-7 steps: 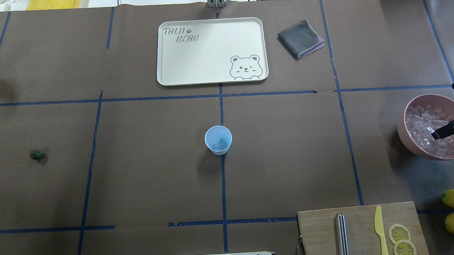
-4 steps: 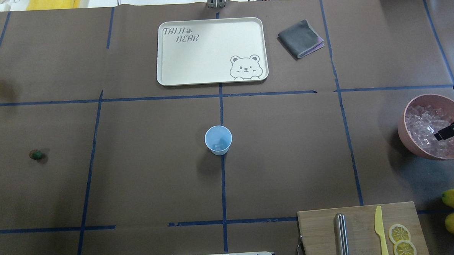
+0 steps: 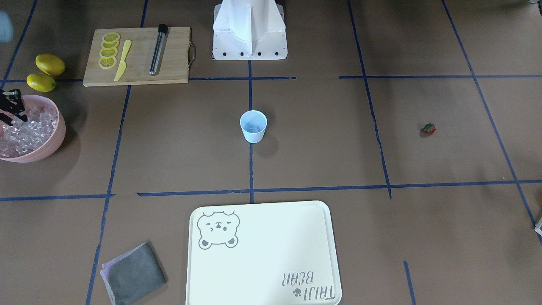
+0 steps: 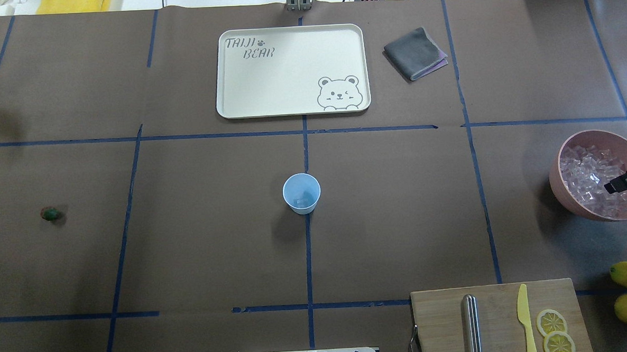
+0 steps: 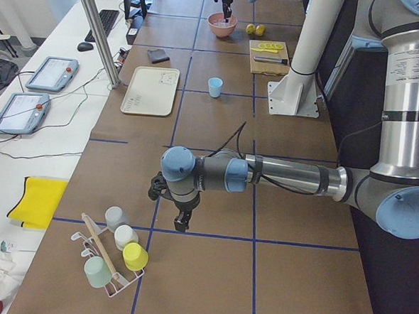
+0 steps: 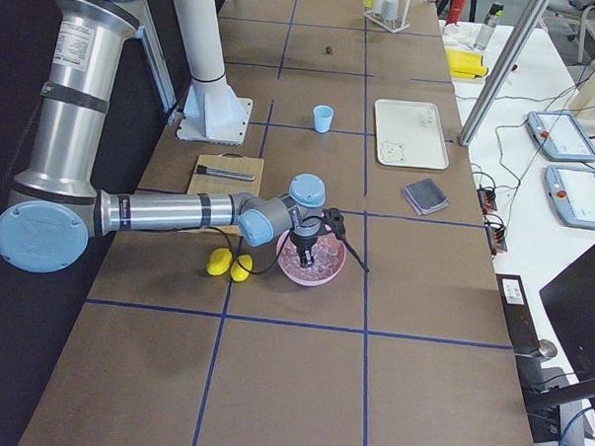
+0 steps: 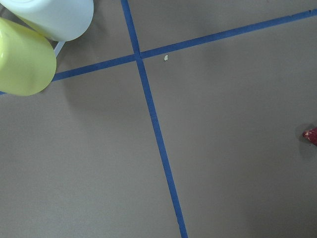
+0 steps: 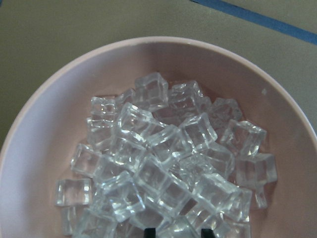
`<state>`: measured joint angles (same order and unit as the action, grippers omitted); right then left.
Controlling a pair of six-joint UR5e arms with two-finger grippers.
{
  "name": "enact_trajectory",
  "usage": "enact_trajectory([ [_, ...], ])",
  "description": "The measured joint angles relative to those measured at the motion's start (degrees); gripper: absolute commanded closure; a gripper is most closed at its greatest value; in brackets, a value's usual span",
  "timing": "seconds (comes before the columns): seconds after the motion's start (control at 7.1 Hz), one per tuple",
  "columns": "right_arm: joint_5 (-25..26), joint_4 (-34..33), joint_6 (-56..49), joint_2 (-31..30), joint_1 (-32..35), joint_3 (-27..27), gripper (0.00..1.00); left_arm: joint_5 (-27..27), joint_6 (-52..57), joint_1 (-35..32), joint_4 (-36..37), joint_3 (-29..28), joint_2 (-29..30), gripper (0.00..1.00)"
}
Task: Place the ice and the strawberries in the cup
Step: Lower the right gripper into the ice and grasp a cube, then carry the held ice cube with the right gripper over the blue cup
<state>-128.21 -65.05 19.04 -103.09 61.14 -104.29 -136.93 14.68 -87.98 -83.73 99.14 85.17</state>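
Inside the round bowl (image 8: pixel 44 134), glassy ice (image 8: pixel 163 158) cubes; perhaps one in cup (image 4: pixel 293 186).

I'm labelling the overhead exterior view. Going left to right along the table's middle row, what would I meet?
small red strawberry with a green top → pale-blue plastic cup → large pink bowl holding clear ice cubes

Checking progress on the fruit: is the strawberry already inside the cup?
No, the strawberry lies on the table, well apart from the cup.
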Motion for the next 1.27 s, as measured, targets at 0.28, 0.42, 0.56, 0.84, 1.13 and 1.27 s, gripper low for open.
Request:
enact_trajectory([
  [0.28,-0.14,-0.01,-0.10,-0.16,0.16,-0.62,0.97,0.00,0.00,0.00,0.05,0.00,0.00,0.00],
  [0.42,-0.39,-0.14,-0.13,-0.44,0.56,-1.67,0.97,0.00,0.00,0.00,0.05,0.00,0.00,0.00],
  [0.56,-0.66,-0.38,-0.12,-0.87,1.56,-3.06,0.98,0.00,0.00,0.00,0.06,0.00,0.00,0.00],
  [0.84,-1.30,-2.40,0.00,-0.92,4.50,-5.99,0.98,0.00,0.00,0.00,0.08,0.06,0.00,0.00],
  [1.13,-1.58,-10.44,0.10,-0.33,6.03,-11.92,0.98,0.00,0.00,0.00,0.11,0.12,0.00,0.00],
  [1.27,-1.53,-13.68,0.68,0.69,6.05,-14.04,0.98,0.00,0.00,0.00,0.06,0.11,0.00,0.00],
])
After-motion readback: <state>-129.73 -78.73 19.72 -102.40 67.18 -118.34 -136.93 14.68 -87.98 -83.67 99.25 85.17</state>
